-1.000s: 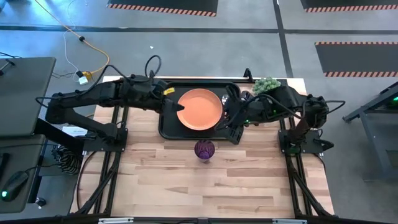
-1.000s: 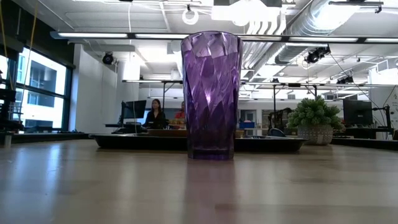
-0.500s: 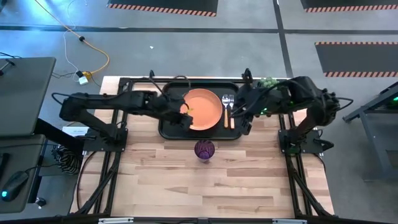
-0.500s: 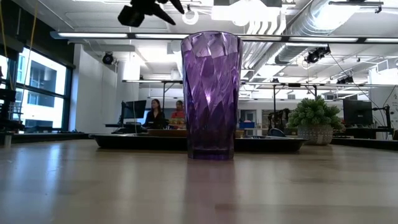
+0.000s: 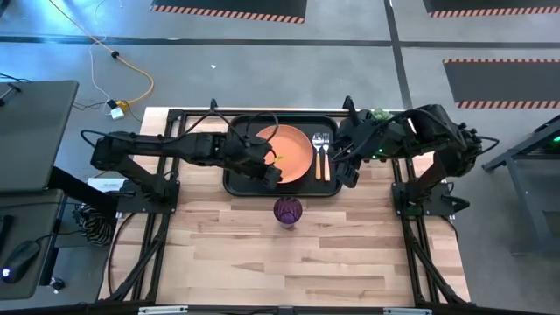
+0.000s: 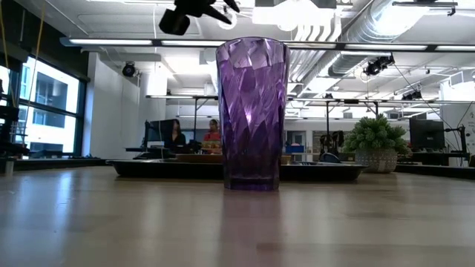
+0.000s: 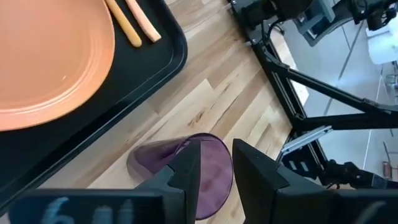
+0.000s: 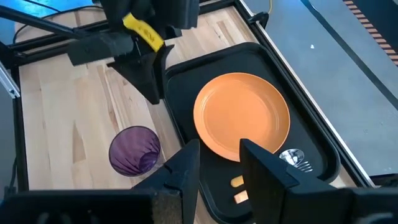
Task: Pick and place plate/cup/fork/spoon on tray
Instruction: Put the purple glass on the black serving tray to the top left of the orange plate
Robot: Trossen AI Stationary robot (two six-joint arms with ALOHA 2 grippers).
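Note:
The orange plate [image 5: 293, 153] lies flat in the black tray [image 5: 302, 188] at the table's far side. The spoon [image 5: 317, 153] and the fork [image 5: 325, 156] lie side by side in the tray, right of the plate. The purple cup [image 5: 288, 210] stands upright on the wood just in front of the tray. My left gripper [image 5: 269, 172] hovers mostly shut over the tray's near edge, up and to the left of the cup [image 7: 155, 158], touching nothing. Off the tray's right end my right gripper [image 5: 346, 171] hangs open and empty.
A small green plant in a pot [image 5: 376, 115] stands at the table's far right corner, behind my right arm. Bare wooden tabletop [image 5: 289, 262] stretches from the cup to the near edge. People sit at desks in the room behind [image 6: 211, 133].
My left gripper has swung from the tray's far left, over the plate's left side, toward the tray's near edge and the cup, and has come down. My right gripper has drawn back toward the table's right edge, uncovering the fork and spoon in the tray.

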